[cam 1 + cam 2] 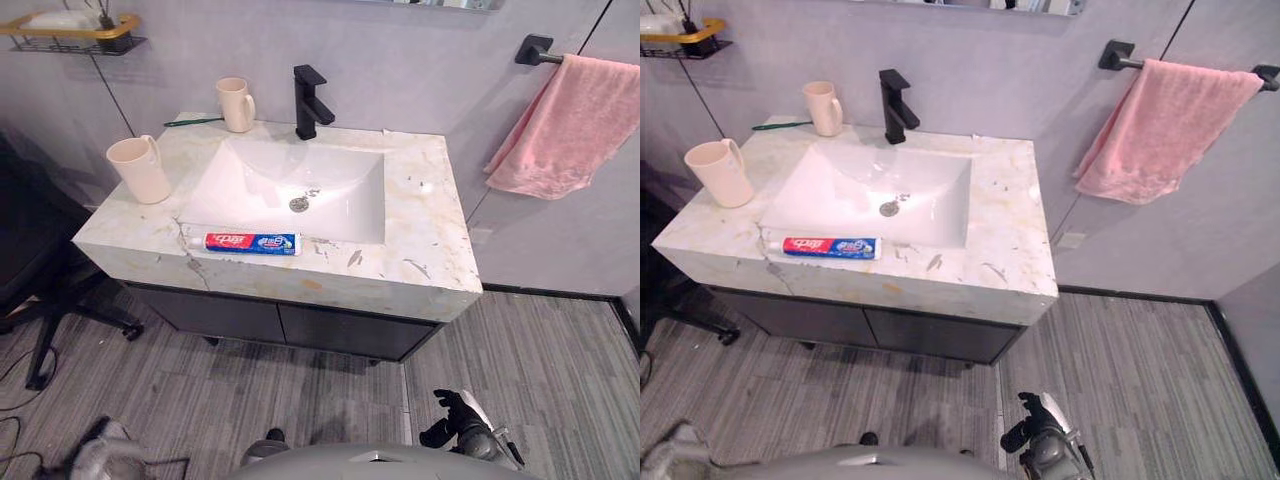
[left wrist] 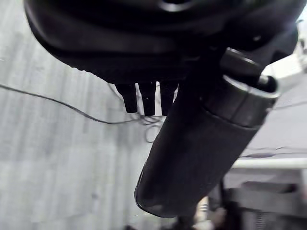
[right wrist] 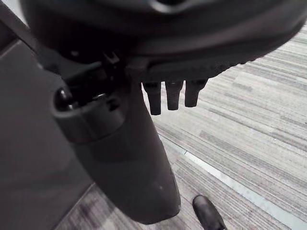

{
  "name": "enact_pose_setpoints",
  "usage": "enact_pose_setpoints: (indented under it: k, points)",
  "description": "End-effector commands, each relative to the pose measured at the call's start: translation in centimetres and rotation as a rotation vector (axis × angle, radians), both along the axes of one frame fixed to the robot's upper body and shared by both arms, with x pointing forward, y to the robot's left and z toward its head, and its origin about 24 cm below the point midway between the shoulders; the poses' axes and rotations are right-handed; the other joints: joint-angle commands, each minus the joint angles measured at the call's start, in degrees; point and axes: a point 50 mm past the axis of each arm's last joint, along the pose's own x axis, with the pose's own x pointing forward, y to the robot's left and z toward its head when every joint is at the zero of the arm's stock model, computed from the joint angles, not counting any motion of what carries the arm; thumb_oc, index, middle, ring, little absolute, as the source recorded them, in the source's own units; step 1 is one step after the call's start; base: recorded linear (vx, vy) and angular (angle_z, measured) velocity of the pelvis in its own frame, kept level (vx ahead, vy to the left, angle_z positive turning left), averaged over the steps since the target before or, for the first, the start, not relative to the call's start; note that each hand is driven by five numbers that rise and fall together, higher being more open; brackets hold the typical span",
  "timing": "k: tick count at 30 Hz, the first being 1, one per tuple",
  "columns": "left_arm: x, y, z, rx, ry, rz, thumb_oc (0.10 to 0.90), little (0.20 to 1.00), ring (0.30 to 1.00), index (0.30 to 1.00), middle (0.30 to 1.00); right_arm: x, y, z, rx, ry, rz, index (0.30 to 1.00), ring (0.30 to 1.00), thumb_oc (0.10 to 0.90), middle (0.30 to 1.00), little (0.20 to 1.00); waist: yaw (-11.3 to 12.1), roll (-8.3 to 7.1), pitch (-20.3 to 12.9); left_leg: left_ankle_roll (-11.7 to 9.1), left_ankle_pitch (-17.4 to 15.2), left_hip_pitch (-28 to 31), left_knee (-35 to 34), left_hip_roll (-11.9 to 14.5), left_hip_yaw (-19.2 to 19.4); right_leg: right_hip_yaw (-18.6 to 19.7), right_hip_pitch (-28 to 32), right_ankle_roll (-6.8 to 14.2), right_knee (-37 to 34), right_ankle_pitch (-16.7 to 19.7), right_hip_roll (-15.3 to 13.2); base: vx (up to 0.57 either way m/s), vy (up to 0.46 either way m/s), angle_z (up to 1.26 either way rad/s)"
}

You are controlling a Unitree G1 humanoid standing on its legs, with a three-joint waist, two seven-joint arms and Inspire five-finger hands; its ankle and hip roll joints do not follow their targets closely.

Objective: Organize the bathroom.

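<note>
On the front edge of the pale marble bench (image 1: 430,240), just in front of the white sink bowl (image 1: 290,180), lies a red and blue toothpaste tube (image 1: 251,242), flat on its side. A cream mug with a handle (image 1: 139,169) stands at the left, and a second cream mug (image 1: 235,103) stands at the back near the black tap (image 1: 311,102), with a thin green toothbrush (image 1: 193,122) beside it. A pink towel (image 1: 575,125) hangs on the wall bar.

The left hand (image 2: 192,158) and the right hand (image 3: 129,158) both hang low by the floor, fingers loose and straight, holding nothing.

The tube looks light and soft, so pinch it gently across the middle. The mugs look hard and breakable; hold them by the handle.
</note>
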Motion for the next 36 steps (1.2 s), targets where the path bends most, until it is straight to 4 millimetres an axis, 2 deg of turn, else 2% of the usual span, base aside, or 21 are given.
enact_pose_setpoints:
  k: [1,3,4,5,6,7,9,10,11,12,13,14,17,22,25,29,30,36]
  points:
    - [2.6,5.5,10.0,0.532,-0.043,0.070,0.800,0.900,0.900,0.900,0.900,1.5,0.8,0.3,-0.020,-0.069,0.007,0.900,0.900,0.800,0.900,0.900,0.4,-1.95,-1.6,-2.0,-5.5,0.6,5.7,1.0,-0.4,3.3,1.1,3.8,-0.5,-2.8,-4.3,0.01,-0.019,0.06]
    - [2.7,5.5,10.5,0.556,-0.049,0.067,0.800,0.900,0.900,0.900,0.900,1.4,0.9,0.3,-0.020,-0.067,0.008,0.900,0.900,0.800,0.900,0.900,0.4,-1.95,-1.6,-2.0,-5.5,0.6,5.7,1.0,-0.4,3.3,1.1,3.8,-0.5,-2.9,-4.3,0.01,-0.012,0.03]
    - [3.9,5.7,14.2,0.721,-0.072,0.035,0.800,0.900,0.900,0.900,0.900,1.2,1.1,0.2,-0.021,-0.063,0.009,0.900,0.900,0.800,0.900,0.900,0.7,-1.80,-1.8,-2.0,-5.7,0.7,5.6,0.9,-0.8,3.4,1.3,3.7,-0.5,-3.0,-4.2,0.01,-0.007,0.05]
    - [4.3,5.7,15.9,0.789,-0.076,0.016,0.800,0.900,0.900,0.900,0.900,1.1,1.2,0.1,-0.021,-0.061,0.008,0.900,0.900,0.800,0.900,0.900,0.8,-1.78,-1.8,-1.9,-5.8,0.8,5.6,0.9,-0.9,3.4,1.4,3.6,-0.5,-3.1,-4.2,0.01,-0.007,0.05]
    - [4.3,5.7,15.9,0.789,-0.076,0.016,0.800,0.900,0.900,0.900,0.900,1.1,1.2,0.1,-0.021,-0.061,0.008,0.900,0.900,0.800,0.900,0.900,0.8,-1.78,-1.8,-1.9,-5.8,0.8,5.6,0.9,-0.9,3.4,1.4,3.6,-0.5,-3.1,-4.2,0.00,0.000,0.00]
    - [5.6,5.0,20.9,1.013,-0.093,-0.060,0.800,0.900,0.900,0.900,0.900,0.8,1.3,0.0,-0.020,-0.055,0.001,0.900,0.900,0.800,0.900,0.900,0.9,-1.66,-2.0,-1.9,-6.0,1.1,5.5,0.9,-0.9,3.5,1.7,3.5,-0.5,-3.3,-4.2,0.00,0.000,0.00]
    - [6.5,3.8,25.0,1.189,-0.145,-0.158,0.800,0.900,0.900,0.900,0.900,0.5,1.5,-0.1,-0.020,-0.044,-0.002,0.900,0.900,0.800,0.900,0.900,1.0,-1.44,-2.3,-1.9,-6.1,1.3,5.3,0.8,-0.9,3.6,2.0,3.5,-0.5,-3.6,-4.0,0.02,-0.002,0.05]
    - [6.5,3.8,25.0,1.189,-0.145,-0.158,0.800,0.900,0.900,0.900,0.900,0.5,1.5,-0.1,-0.020,-0.044,-0.002,0.900,0.900,0.800,0.900,0.900,1.0,-1.44,-2.3,-1.9,-6.1,1.3,5.3,0.8,-0.9,3.6,2.0,3.5,-0.5,-3.6,-4.0,0.01,0.003,0.06]
    - [6.8,3.4,26.1,1.234,-0.155,-0.187,0.800,0.900,0.900,0.900,0.900,0.3,1.4,-0.2,-0.020,-0.039,-0.002,0.900,0.900,0.800,0.900,0.900,1.0,-1.35,-2.4,-1.9,-6.2,1.3,5.3,0.7,-0.9,3.6,2.0,3.6,-0.5,-3.7,-4.0,0.01,-0.002,0.04]
    - [7.6,2.1,28.8,1.344,-0.182,-0.306,0.800,0.900,0.900,0.900,0.900,-0.1,1.5,-0.3,-0.018,-0.028,0.005,0.900,0.900,0.800,0.900,0.900,0.9,-1.15,-2.5,-1.9,-6.4,1.5,5.3,0.7,-0.9,3.7,2.1,3.7,-0.5,-3.8,-4.0,0.01,-0.002,0.04]
    - [7.6,2.1,28.8,1.344,-0.182,-0.306,0.800,0.900,0.900,0.900,0.900,-0.1,1.5,-0.3,-0.018,-0.028,0.005,0.900,0.900,0.800,0.900,0.900,0.9,-1.15,-2.5,-1.9,-6.4,1.5,5.3,0.7,-0.9,3.7,2.1,3.7,-0.5,-3.8,-4.0,0.00,0.000,0.00]
    - [9.2,0.9,31.3,1.439,-0.132,-0.502,0.800,0.900,0.900,0.900,0.900,-0.4,1.4,-0.4,-0.017,-0.011,0.025,0.900,0.900,0.800,0.900,0.900,0.3,-0.63,-2.6,-1.9,-6.5,1.7,5.4,0.6,-0.7,4.2,2.2,4.0,-0.5,-3.7,-3.9,0.00,0.000,0.00]
    - [11.7,-0.4,34.1,1.508,-0.060,-0.836,0.800,0.900,0.900,0.900,0.900,-0.2,1.2,-0.4,-0.016,0.010,0.066,0.900,0.900,0.800,0.900,0.900,-0.8,0.27,-2.8,-2.0,-6.5,2.2,5.3,0.6,-0.1,5.0,2.1,4.4,-0.5,-3.5,-3.7,0.00,0.005,-0.04]
    - [15.6,-1.7,35.3,1.424,0.078,-1.328,0.800,0.900,0.900,0.900,0.900,0.4,0.8,-0.1,-0.021,0.042,0.136,0.900,0.900,0.800,0.900,0.900,-3.0,1.91,-2.5,-2.1,-6.4,3.2,5.0,0.9,1.3,6.6,2.0,5.3,-0.5,-3.3,-3.2,0.00,0.013,-0.08]
    - [18.0,-2.1,33.9,1.281,0.171,-1.585,0.800,0.900,0.900,0.900,0.900,0.7,0.7,-0.1,-0.020,0.059,0.175,0.900,0.900,0.800,0.900,0.900,-4.4,2.50,-2.1,-2.2,-6.4,3.6,5.6,1.0,2.3,7.7,2.0,5.6,-0.4,-3.1,-3.0,-0.01,0.008,-0.13]
    - [19.8,-3.1,32.3,1.197,0.202,-1.759,0.800,0.900,0.900,0.900,0.900,0.7,0.8,-0.1,-0.015,0.078,0.208,0.900,0.900,0.800,0.900,0.900,-5.1,2.72,-1.8,-2.1,-6.6,4.0,6.0,1.1,3.1,8.5,2.1,5.7,-0.4,-2.9,-2.9,-0.01,-0.006,-0.18]
    - [20.5,-3.6,31.4,1.155,0.199,-1.832,0.800,0.900,0.900,0.900,0.900,0.7,0.9,-0.2,-0.013,0.090,0.222,0.900,0.900,0.800,0.900,0.900,-5.5,2.86,-1.8,-2.0,-6.6,4.1,6.1,1.1,3.4,8.7,2.1,5.7,-0.4,-2.9,-2.8,-0.01,-0.007,-0.23]
    - [21.9,-3.9,29.5,1.068,0.276,-1.900,0.800,0.900,0.900,0.900,0.900,0.2,0.9,-0.5,-0.019,0.123,0.242,0.900,0.900,0.800,0.900,0.900,-6.4,3.29,-1.8,-1.9,-6.7,4.4,6.4,0.9,4.1,9.3,2.1,5.8,-0.5,-2.8,-2.8,0.00,0.003,-0.10]
